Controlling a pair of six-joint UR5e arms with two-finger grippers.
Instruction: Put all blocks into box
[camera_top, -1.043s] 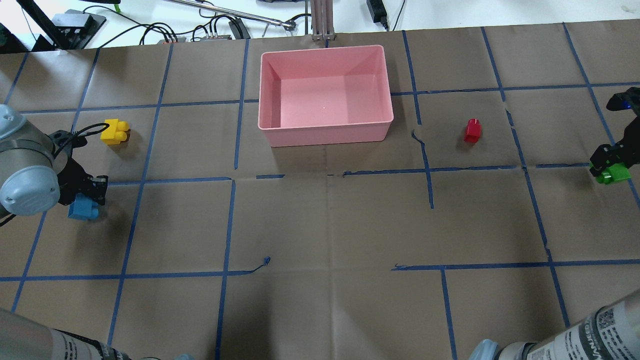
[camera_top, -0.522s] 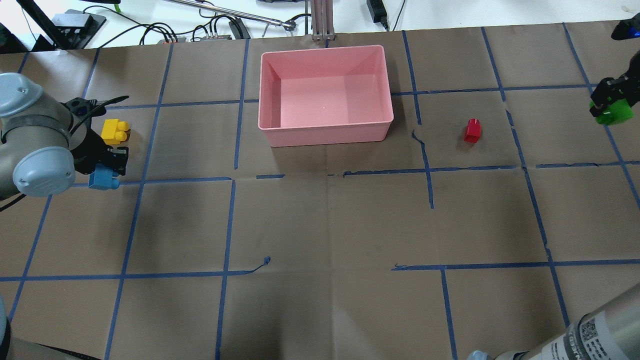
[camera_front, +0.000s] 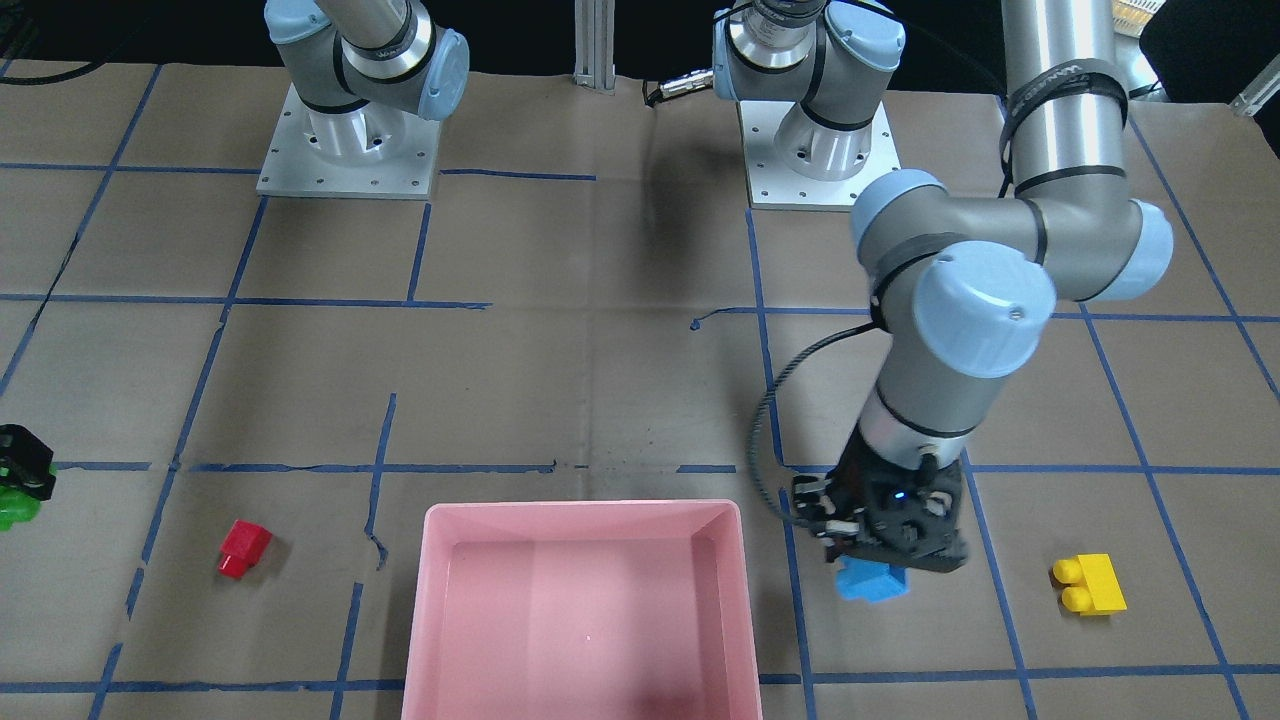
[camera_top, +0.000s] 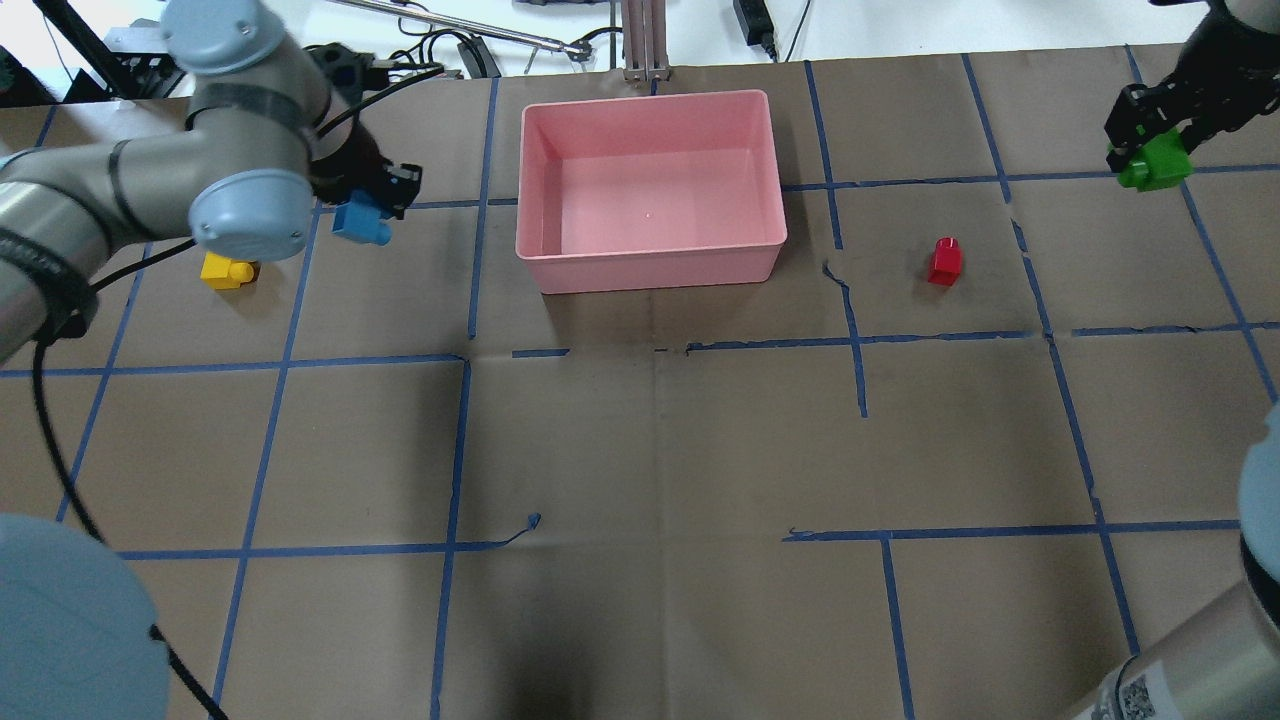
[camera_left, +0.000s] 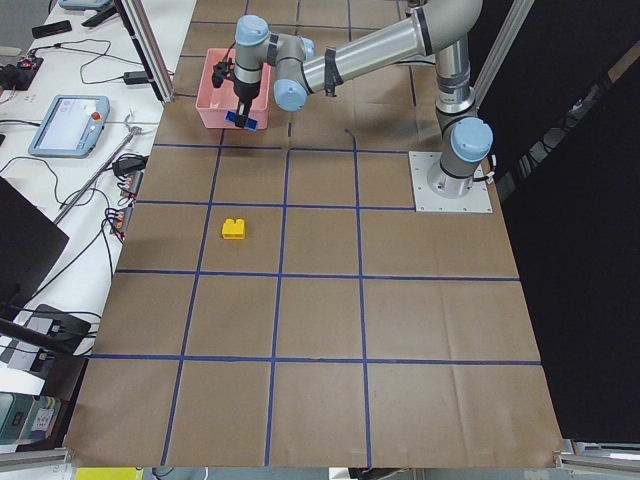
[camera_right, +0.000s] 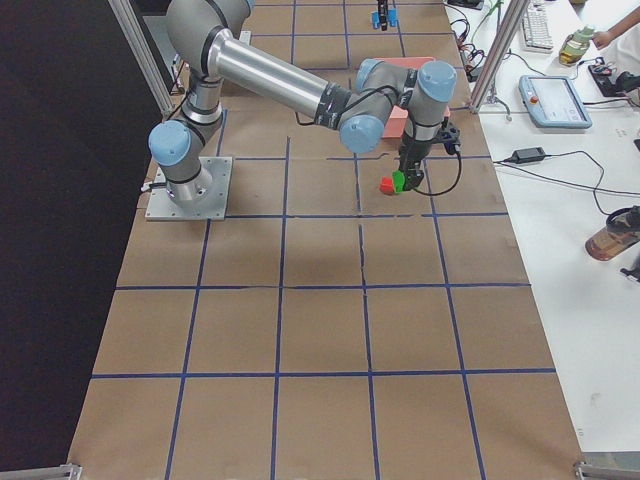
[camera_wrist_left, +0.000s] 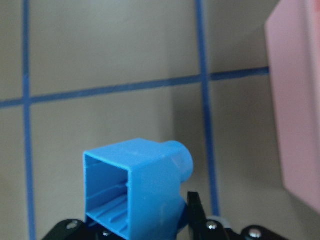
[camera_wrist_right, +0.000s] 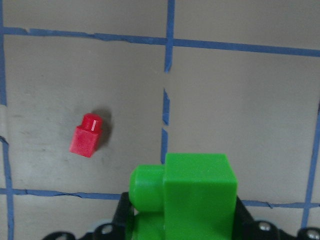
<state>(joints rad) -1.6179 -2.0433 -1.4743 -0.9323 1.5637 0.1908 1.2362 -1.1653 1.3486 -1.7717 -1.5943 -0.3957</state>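
My left gripper (camera_top: 374, 207) is shut on the long blue brick (camera_top: 360, 224) and holds it above the table, left of the pink box (camera_top: 650, 270). The left wrist view shows the blue brick's (camera_wrist_left: 135, 192) hollow underside, with the box wall (camera_wrist_left: 300, 100) at the right. My right gripper (camera_top: 1148, 150) is shut on the green brick (camera_top: 1152, 166), raised at the far right. The right wrist view shows the green brick (camera_wrist_right: 192, 195) and the red brick (camera_wrist_right: 87, 136) beyond it. The red brick (camera_top: 944, 261) lies right of the box. The yellow brick (camera_top: 228, 270) lies at the left, partly under my left arm. The box is empty.
Brown paper with a blue tape grid covers the table. An aluminium post (camera_top: 645, 40) and cables stand just beyond the box's far wall. Both arm bases (camera_front: 345, 150) sit at the robot's side of the table.
My left gripper carried the blue brick away from the robot and rightward, past the yellow brick, towards the box. My right gripper carried the green brick farther from the robot and slightly leftward.
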